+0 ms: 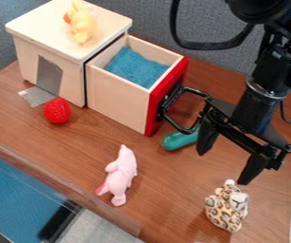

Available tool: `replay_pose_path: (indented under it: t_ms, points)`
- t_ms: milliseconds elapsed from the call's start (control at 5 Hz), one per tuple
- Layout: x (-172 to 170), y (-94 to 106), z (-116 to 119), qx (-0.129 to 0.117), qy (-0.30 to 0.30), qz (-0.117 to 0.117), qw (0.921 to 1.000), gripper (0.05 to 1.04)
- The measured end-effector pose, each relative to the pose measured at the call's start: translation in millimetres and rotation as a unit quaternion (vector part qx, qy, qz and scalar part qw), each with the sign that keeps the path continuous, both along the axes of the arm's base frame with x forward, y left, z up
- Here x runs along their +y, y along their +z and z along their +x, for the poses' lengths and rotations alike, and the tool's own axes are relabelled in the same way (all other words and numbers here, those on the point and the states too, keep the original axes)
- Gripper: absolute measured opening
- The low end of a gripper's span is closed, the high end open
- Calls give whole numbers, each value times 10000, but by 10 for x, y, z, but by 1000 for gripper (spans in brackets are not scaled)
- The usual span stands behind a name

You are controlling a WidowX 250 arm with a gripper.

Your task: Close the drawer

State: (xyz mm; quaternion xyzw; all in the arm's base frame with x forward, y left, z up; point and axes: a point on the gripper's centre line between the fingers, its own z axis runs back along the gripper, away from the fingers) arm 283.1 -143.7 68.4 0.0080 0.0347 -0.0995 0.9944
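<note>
Black and two-fingered, the gripper point(222, 169) hung at the right side of the brown wooden table point(167, 204), and its fingers were spread well apart from each other. At the left stood a pale wooden cabinet point(100, 35) with a grey panel point(49, 76) on its side. Near its foot lay a bright red, bumpy toy strawberry point(57, 111). On the cabinet top rested a soft yellow toy point(82, 23). To the right of the cabinet, a pale wooden drawer point(117, 100) was pulled out, with its red front point(167, 95) turned to the gripper, and inside it was a blue cloth point(135, 66). Nearer to the camera lay a pink plush toy point(121, 176). A black curved handle point(184, 128) stuck out from the drawer front, just beside the gripper. Partly behind the gripper was a teal rounded object point(178, 140). Farther right, below the gripper in the view, was a spotted plush animal point(225, 209).
</note>
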Motion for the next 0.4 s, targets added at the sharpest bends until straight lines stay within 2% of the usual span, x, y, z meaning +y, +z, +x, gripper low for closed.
replay_pose_path:
  t_ms: [200,400]
  points:
    - [12,-122,-29,195,-4,89,9998,999]
    - [164,-101,257,120,259,9,9996,999]
